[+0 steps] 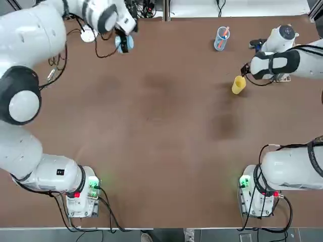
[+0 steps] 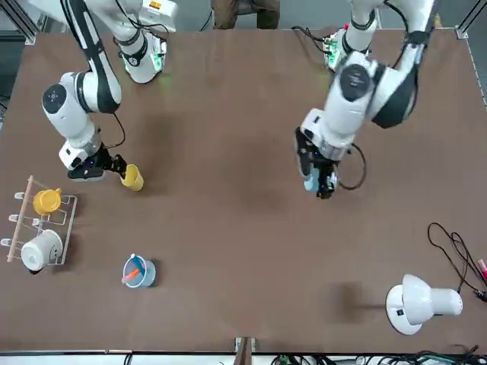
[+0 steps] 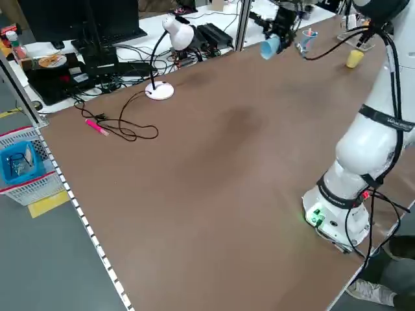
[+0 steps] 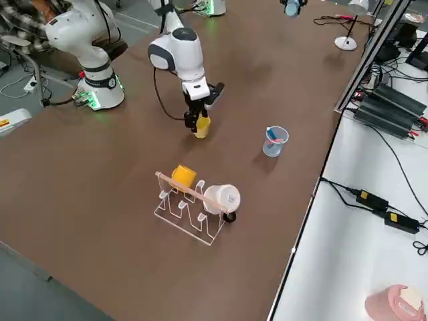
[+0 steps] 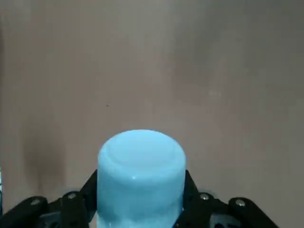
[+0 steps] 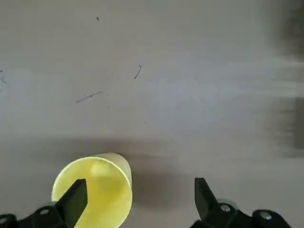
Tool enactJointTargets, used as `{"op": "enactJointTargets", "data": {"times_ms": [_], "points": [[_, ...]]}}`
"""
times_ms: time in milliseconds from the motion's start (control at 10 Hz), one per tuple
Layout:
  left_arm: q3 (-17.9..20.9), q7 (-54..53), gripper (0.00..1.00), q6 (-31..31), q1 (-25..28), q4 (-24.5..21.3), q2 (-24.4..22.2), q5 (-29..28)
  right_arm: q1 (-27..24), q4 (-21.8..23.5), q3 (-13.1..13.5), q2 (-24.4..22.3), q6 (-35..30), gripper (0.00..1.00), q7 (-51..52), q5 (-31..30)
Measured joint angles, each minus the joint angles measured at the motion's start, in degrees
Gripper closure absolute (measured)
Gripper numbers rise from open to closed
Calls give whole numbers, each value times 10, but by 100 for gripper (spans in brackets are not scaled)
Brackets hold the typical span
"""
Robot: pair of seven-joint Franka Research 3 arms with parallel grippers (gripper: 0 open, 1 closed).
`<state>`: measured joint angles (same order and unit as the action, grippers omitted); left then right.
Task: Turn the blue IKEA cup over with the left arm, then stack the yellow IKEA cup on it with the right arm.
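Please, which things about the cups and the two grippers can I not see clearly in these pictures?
- Blue cup: its open end, cut off by the bottom edge in the left wrist view.
- Left gripper: its fingertips are too small to make out in the front view.
- Yellow cup: part of its mouth, hidden by a finger of the right gripper in the right wrist view.

place: robotics lab, by the look of it
arms: two jointed white robot arms (image 1: 60, 174) — bases fixed at the table (image 1: 151, 136) edge
cabling: loose black cords (image 3: 123, 126), power adapters (image 4: 388, 212)
beside it: white desk (image 4: 361, 261) — monitor (image 3: 84, 23)
frame: metal rails (image 3: 244, 24)
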<state>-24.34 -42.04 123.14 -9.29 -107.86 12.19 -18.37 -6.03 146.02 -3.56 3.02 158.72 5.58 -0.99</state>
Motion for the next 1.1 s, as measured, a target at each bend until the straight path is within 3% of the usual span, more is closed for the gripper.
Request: {"op": "enactJointTargets", "data": {"times_ms": [200,400,600,800,1100], "points": [[1,69,31,-46,-57,2,25,-115,-2,22,3,3,25,0,7,0],[2,126,31,-135,-112,39,79,-204,-2,29,2,3,28,1,7,0],[5,142,31,-184,-157,78,138,-273,-1,32,2,3,29,1,7,0],[20,149,31,-234,-201,118,187,-293,1,32,1,3,30,2,7,0],[91,148,31,-303,-294,206,266,-293,4,37,0,8,49,2,7,0]]}}
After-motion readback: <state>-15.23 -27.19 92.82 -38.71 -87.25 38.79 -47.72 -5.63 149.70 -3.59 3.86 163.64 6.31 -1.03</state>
